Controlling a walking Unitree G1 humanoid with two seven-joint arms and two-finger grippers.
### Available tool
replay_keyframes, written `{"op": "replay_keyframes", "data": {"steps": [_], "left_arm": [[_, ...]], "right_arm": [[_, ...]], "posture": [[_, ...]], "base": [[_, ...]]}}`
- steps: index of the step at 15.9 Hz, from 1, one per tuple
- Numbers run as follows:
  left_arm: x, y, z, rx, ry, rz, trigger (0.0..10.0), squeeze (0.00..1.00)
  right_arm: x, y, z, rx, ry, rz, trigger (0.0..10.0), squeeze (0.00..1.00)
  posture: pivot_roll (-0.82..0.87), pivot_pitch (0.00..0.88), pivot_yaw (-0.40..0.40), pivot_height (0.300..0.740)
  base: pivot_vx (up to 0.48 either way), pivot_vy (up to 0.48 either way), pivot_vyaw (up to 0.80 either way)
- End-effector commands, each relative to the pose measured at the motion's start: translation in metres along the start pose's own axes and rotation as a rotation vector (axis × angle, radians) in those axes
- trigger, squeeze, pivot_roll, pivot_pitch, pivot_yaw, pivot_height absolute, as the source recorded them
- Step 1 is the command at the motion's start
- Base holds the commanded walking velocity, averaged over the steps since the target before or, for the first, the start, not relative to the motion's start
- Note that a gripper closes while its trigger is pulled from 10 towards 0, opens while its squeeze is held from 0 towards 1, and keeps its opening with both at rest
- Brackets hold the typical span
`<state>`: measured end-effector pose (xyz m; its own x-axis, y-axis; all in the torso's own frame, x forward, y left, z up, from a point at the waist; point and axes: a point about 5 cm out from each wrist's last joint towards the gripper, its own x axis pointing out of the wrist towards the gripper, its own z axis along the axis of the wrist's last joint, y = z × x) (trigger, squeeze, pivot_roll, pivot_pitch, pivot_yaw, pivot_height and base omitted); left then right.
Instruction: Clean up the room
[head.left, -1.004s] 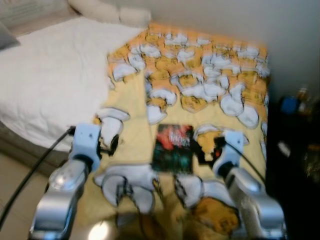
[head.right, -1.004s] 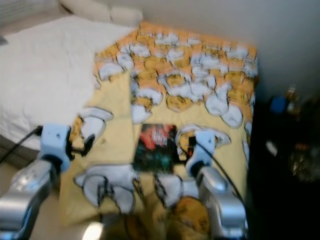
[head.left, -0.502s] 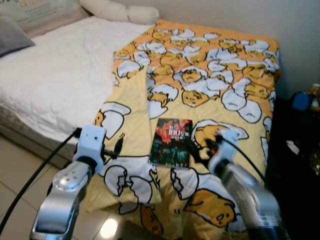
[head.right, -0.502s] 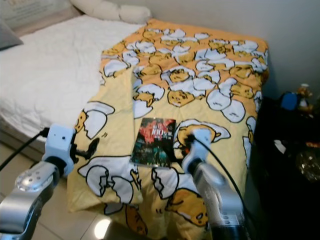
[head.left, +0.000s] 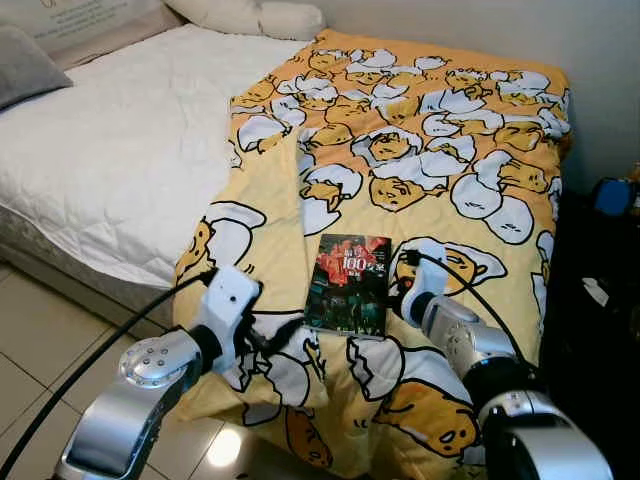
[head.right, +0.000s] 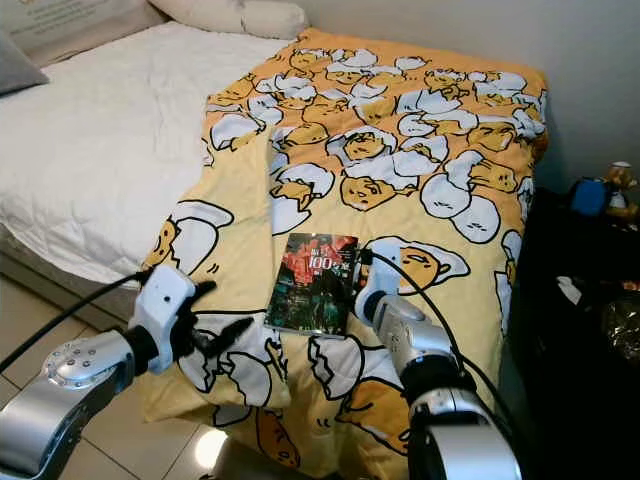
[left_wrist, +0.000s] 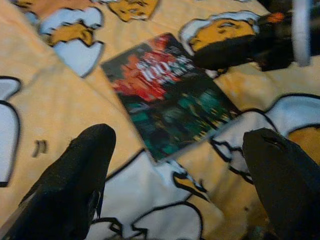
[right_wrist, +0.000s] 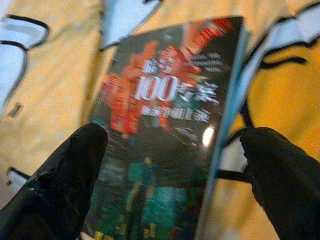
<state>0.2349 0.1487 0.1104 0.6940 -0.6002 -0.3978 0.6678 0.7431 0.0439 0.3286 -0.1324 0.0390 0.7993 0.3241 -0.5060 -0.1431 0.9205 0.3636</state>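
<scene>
Book (head.left: 347, 283) lies flat between both spread end effectors, right end effector (right_wrist: 172, 170) closest.

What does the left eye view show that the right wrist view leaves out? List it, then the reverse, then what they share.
Left eye view alone: the white mattress, pillows, floor tiles, the dark stand and the left gripper, open beside the book.

Right wrist view alone: the "100" on the cover, seen close, between the open right gripper's fingers.

Shared: the book lying flat on the yellow egg-print blanket.

Silver arms; white wrists; black claws, cables
</scene>
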Motion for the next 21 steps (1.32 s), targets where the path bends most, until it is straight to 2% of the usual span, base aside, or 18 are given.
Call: {"op": "replay_keyframes", "data": {"steps": [1, 3, 5, 6, 7, 8, 9, 10, 11, 13, 14, 17, 21], "left_arm": [[-0.002, -0.004, -0.002, -0.007, 0.016, -0.054, 10.0, 1.0], [-0.011, -0.008, -0.014, -0.013, 0.08, -0.154, 10.0, 1.0], [-0.014, -0.004, -0.018, -0.006, 0.102, -0.148, 10.0, 1.0], [-0.015, -0.002, -0.018, -0.008, 0.105, -0.144, 10.0, 1.0], [-0.015, -0.001, -0.017, -0.008, 0.105, -0.144, 10.0, 1.0], [-0.016, -0.001, -0.017, -0.009, 0.106, -0.147, 10.0, 1.0], [-0.018, 0.0, -0.016, -0.01, 0.109, -0.156, 10.0, 1.0], [-0.02, -0.001, -0.017, -0.01, 0.117, -0.163, 10.0, 1.0], [-0.021, -0.001, -0.018, -0.01, 0.12, -0.165, 10.0, 1.0], [-0.023, -0.002, -0.018, -0.011, 0.125, -0.168, 10.0, 1.0], [-0.026, -0.004, -0.02, -0.018, 0.135, -0.176, 10.0, 1.0], [-0.028, -0.007, -0.022, -0.025, 0.144, -0.183, 10.0, 1.0], [-0.033, -0.009, -0.024, -0.035, 0.153, -0.169, 10.0, 1.0]], "right_arm": [[0.002, -0.003, 0.001, 0.007, -0.001, -0.02, 10.0, 1.0], [0.003, -0.002, -0.004, 0.053, 0.032, 0.012, 10.0, 1.0], [0.003, 0.001, -0.008, 0.104, 0.054, 0.076, 10.0, 1.0], [0.003, 0.001, -0.009, 0.12, 0.062, 0.083, 10.0, 0.82], [0.003, 0.001, -0.01, 0.126, 0.065, 0.083, 10.0, 0.82], [0.003, 0.001, -0.01, 0.15, 0.067, 0.089, 10.0, 0.61], [0.003, 0.001, -0.012, 0.171, 0.083, 0.107, 10.0, 0.49], [0.003, 0.002, -0.017, 0.163, 0.106, 0.118, 10.0, 0.2], [0.003, 0.002, -0.019, 0.159, 0.117, 0.118, 10.0, 0.03], [0.003, -0.001, -0.023, 0.141, 0.133, 0.072, 10.0, 0.0], [0.003, -0.001, -0.027, 0.183, 0.138, 0.049, 10.0, 0.0], [0.004, 0.005, -0.033, 0.193, 0.177, 0.106, 10.0, 0.0], [0.003, 0.009, -0.031, 0.313, 0.135, 0.177, 10.0, 0.0]], "posture": [[-0.05, 0.017, 0.01, 0.74], [-0.07, 0.04, 0.007, 0.74], [-0.07, 0.045, 0.009, 0.74], [-0.07, 0.048, 0.012, 0.74], [-0.07, 0.05, 0.015, 0.74], [-0.07, 0.055, 0.018, 0.74], [-0.07, 0.056, 0.02, 0.74], [-0.07, 0.064, 0.019, 0.74], [-0.06, 0.066, 0.019, 0.74], [-0.06, 0.077, 0.02, 0.74], [-0.06, 0.088, 0.02, 0.74], [-0.04, 0.101, 0.013, 0.74], [-0.03, 0.101, -0.001, 0.74]], "base": [[0.0, 0.0, 0.0], [0.0, 0.0, 0.0], [0.0, 0.0, 0.0], [0.0, 0.0, 0.0], [0.0, 0.0, 0.0], [0.0, 0.0, 0.0], [0.0, 0.0, 0.0], [0.0, 0.0, 0.0], [0.0, 0.0, 0.0], [0.0, 0.0, 0.0], [0.0, 0.0, 0.0], [0.0, 0.0, 0.0], [0.0, 0.0, 0.0]]}}
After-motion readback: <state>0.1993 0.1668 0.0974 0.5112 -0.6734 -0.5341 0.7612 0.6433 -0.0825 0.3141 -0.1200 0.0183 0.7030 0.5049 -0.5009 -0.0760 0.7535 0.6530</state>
